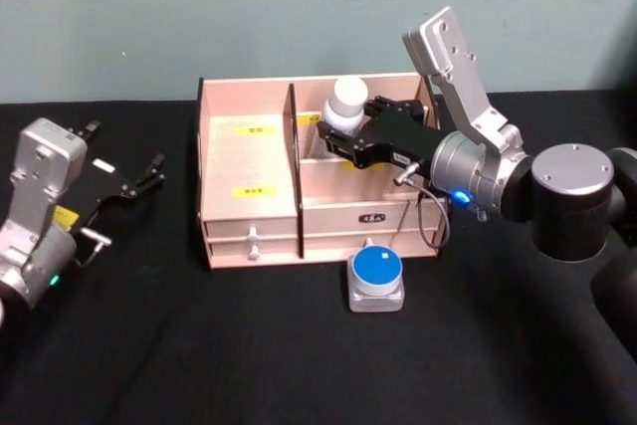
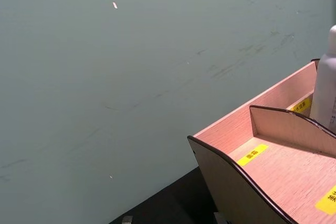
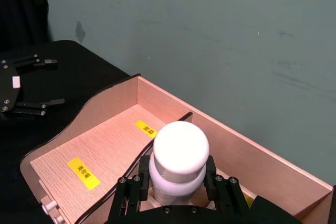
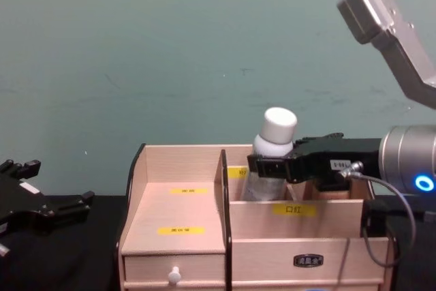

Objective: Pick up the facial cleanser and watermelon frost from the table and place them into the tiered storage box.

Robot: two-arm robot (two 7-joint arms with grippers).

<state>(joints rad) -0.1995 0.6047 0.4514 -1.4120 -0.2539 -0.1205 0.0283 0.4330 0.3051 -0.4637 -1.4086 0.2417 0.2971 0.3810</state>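
I count one box (image 1: 249,161), one cleanser (image 1: 348,102), one frost tin (image 1: 376,281) and two claws. My right claw (image 1: 333,133) is clamped on the cleanser just under its white cap, over the box's rear right compartment. The compartment wall and the fingers hide the bottle's lower half. Its long axis runs near vertical, cap up, leaning slightly. The tin sits below that claw, just in front of the box. My left claw (image 1: 154,172) is spread apart, well left of the box.
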